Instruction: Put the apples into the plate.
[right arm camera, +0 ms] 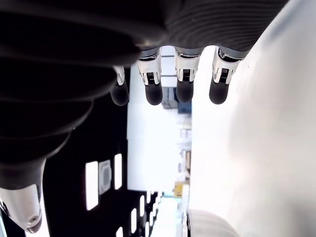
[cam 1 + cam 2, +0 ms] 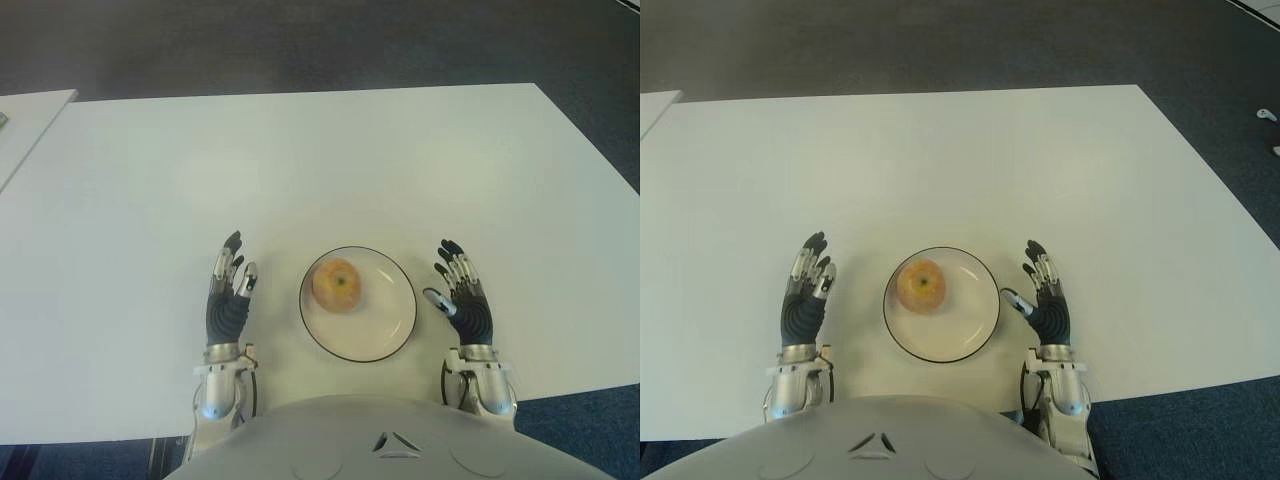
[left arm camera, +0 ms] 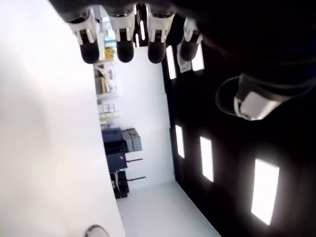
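One yellow-red apple (image 2: 338,285) sits inside the white, dark-rimmed plate (image 2: 390,330), towards its left side, near the table's front edge. My left hand (image 2: 229,290) shows just left of the plate, fingers stretched out and holding nothing. My right hand (image 2: 461,290) shows just right of the plate, fingers also spread and empty. In each wrist view the fingertips (image 3: 123,49) (image 1: 153,91) point straight out with nothing between them. No other apple is in view.
The white table (image 2: 320,170) stretches wide beyond the plate. A second white table edge (image 2: 25,120) shows at the far left. Dark carpet lies behind and to the right.
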